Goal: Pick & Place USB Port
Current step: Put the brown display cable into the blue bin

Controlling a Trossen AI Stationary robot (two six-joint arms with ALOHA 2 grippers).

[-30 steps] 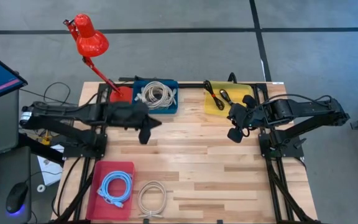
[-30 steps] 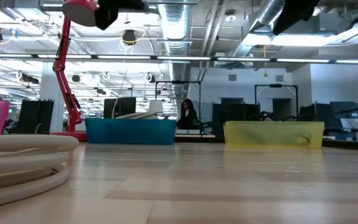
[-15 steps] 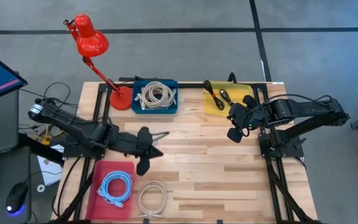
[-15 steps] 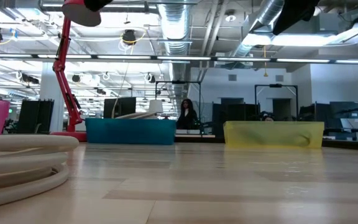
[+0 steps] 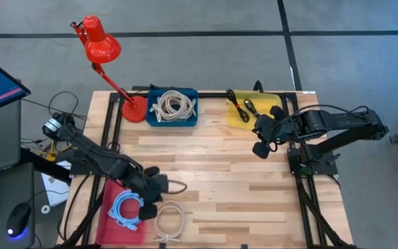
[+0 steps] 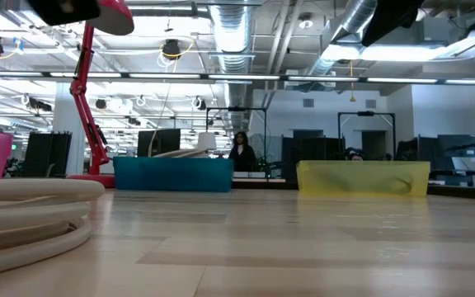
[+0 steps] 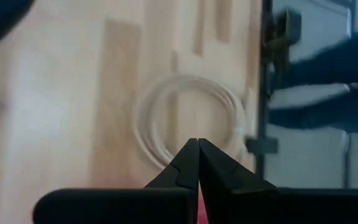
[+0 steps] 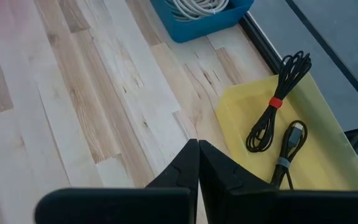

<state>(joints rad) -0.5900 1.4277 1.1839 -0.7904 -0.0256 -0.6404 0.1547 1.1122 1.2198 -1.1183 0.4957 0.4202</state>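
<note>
A white coiled cable (image 5: 169,221) lies flat on the wood near the table's near edge; it also shows in the left wrist view (image 7: 191,121) and at the low view's left (image 6: 23,216). Beside it, a blue coiled cable (image 5: 127,208) lies in a pink tray (image 5: 113,188). My left gripper (image 5: 150,209) is shut and empty, pointing steeply down above the gap between the tray and the white coil; its tips (image 7: 197,144) are short of the coil. My right gripper (image 5: 261,149) hangs shut and empty near the yellow tray (image 5: 239,119), also seen in its wrist view (image 8: 197,144).
A blue bin (image 5: 173,108) of white cables and a red desk lamp (image 5: 101,43) stand at the far edge. The yellow tray (image 8: 253,106) holds two black bundled cables (image 8: 278,102). Bare wood lies across the table's middle (image 5: 226,180).
My left gripper has swung from beside the blue bin toward the table's near edge and down, tipping more steeply downward. It is now over the spot between the pink tray and the white coil, still shut. The right arm has kept still.
</note>
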